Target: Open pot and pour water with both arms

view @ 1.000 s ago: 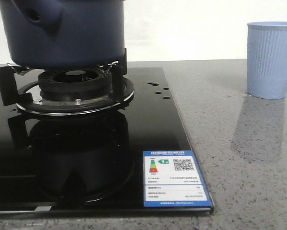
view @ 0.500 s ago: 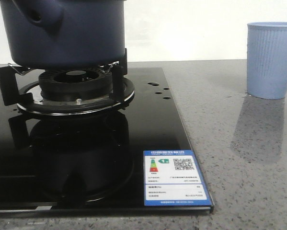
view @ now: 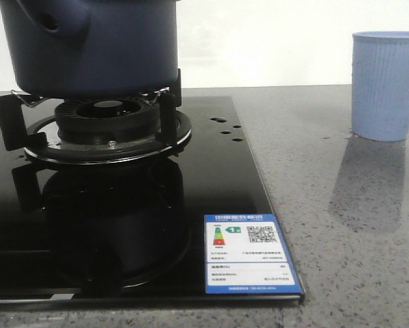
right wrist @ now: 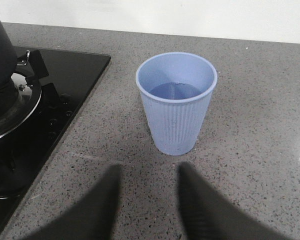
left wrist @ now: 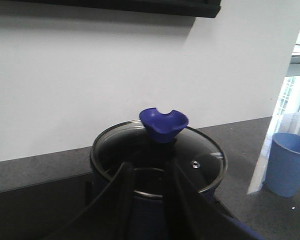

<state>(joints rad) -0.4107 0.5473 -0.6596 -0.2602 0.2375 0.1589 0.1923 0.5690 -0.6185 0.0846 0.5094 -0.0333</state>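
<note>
In the front view we are seeing the dark navy-blue round pot (view: 88,48) sitting on the burner at ten o'clock, so through the left wrist view we are centring the left gripper's (left wrist: 148,172) spread fingers on the blue lid knob (left wrist: 163,125), while the right gripper (right wrist: 145,172), also open and empty, is facing the light blue ribbed plastic cup (right wrist: 176,102).

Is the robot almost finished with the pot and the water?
No, nothing looks done yet. The glass lid is on the dark navy-blue round pot. Both open jaws hold nothing. The light blue ribbed plastic cup has water in it, unpoured. Opening and pouring remain.
</note>
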